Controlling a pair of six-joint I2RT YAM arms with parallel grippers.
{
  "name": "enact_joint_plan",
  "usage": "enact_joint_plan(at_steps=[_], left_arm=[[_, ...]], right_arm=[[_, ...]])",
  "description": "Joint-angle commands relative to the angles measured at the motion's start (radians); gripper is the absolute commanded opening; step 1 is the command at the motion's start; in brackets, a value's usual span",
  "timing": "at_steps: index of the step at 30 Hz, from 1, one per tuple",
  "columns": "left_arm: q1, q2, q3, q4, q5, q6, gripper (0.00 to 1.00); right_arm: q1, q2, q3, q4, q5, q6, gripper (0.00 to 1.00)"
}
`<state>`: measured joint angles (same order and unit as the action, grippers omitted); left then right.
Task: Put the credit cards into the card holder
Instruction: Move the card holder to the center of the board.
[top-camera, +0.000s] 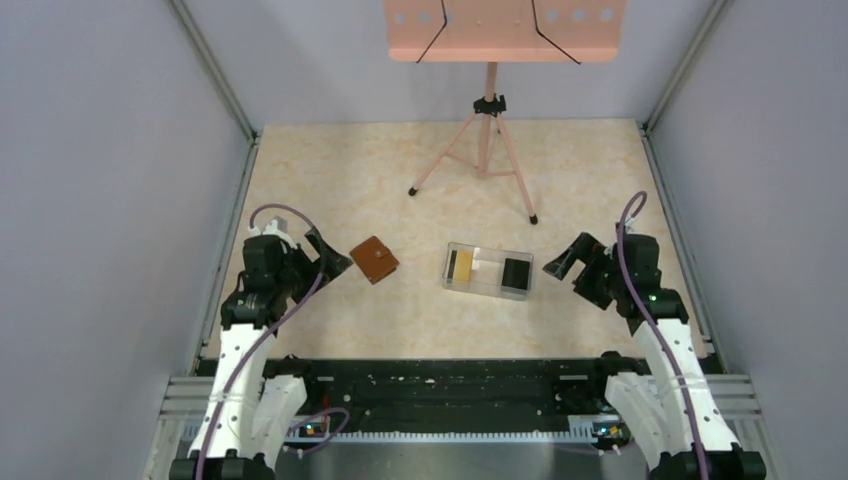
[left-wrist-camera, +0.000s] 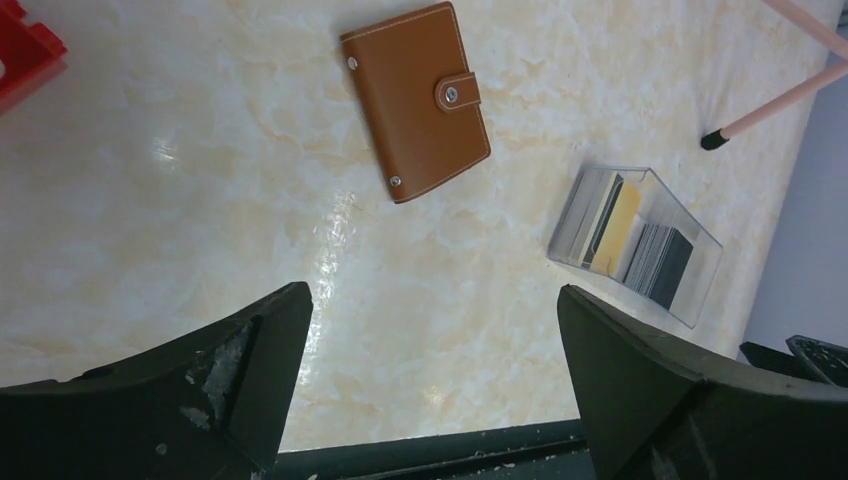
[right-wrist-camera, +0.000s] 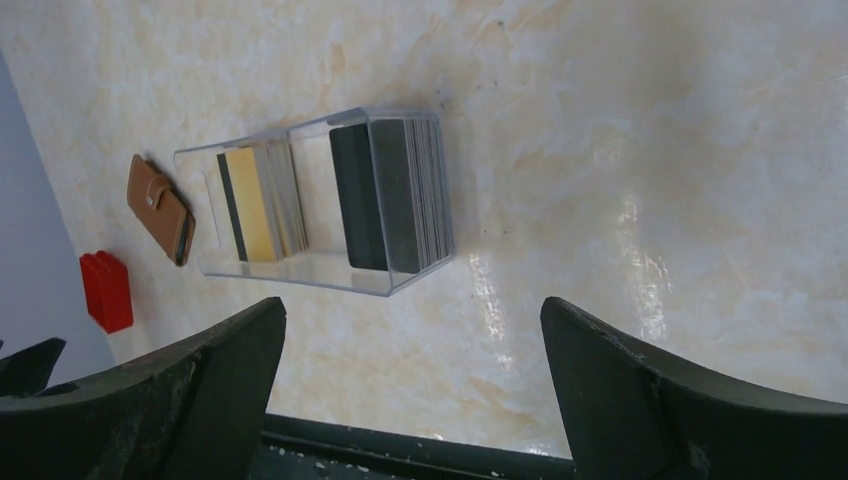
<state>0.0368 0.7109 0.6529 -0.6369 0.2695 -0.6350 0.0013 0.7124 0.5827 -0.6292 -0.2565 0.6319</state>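
arms (top-camera: 235, 350): white shells, black joints | cables (top-camera: 283, 207): purple

Soft, even overhead light fills the enclosure, casting barely a shadow. White glare streaks the glossy table (left-wrist-camera: 330, 235) in both wrist views, where the left gripper (left-wrist-camera: 430, 290) and right gripper (right-wrist-camera: 412, 305) loom dark and underexposed along the bottom edge. The top view is slightly soft, fine detail lost.
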Motion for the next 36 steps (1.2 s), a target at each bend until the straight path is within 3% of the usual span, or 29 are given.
enact_joint_plan(at_steps=[1, 6, 13, 23, 29, 34, 36], left_arm=[[0.0, 0.065, -0.016, 0.074, 0.098, -0.004, 0.99], [-0.001, 0.191, -0.022, 0.12, 0.152, -0.016, 0.99], [-0.005, 0.436, -0.014, 0.21, 0.208, -0.062, 0.9], [-0.02, 0.703, 0.02, 0.308, 0.138, -0.12, 0.83], [-0.067, 0.854, 0.093, 0.326, 0.088, -0.122, 0.76], [-0.11, 0.962, 0.177, 0.275, -0.002, -0.128, 0.65], [-0.121, 0.994, 0.205, 0.254, -0.021, -0.125, 0.54]], right_arm=[[-0.007, 0.03, -0.037, 0.018, -0.138, 0.004, 0.99], [0.014, 0.083, -0.075, 0.078, -0.22, 0.023, 0.98], [0.062, 0.15, -0.085, 0.16, -0.236, 0.06, 0.93], [0.165, 0.307, -0.061, 0.263, -0.207, 0.102, 0.75], [0.166, 0.34, -0.032, 0.263, -0.194, 0.09, 0.72], [0.166, 0.331, -0.005, 0.234, -0.179, 0.071, 0.72], [0.166, 0.33, 0.003, 0.217, -0.172, 0.059, 0.73]])
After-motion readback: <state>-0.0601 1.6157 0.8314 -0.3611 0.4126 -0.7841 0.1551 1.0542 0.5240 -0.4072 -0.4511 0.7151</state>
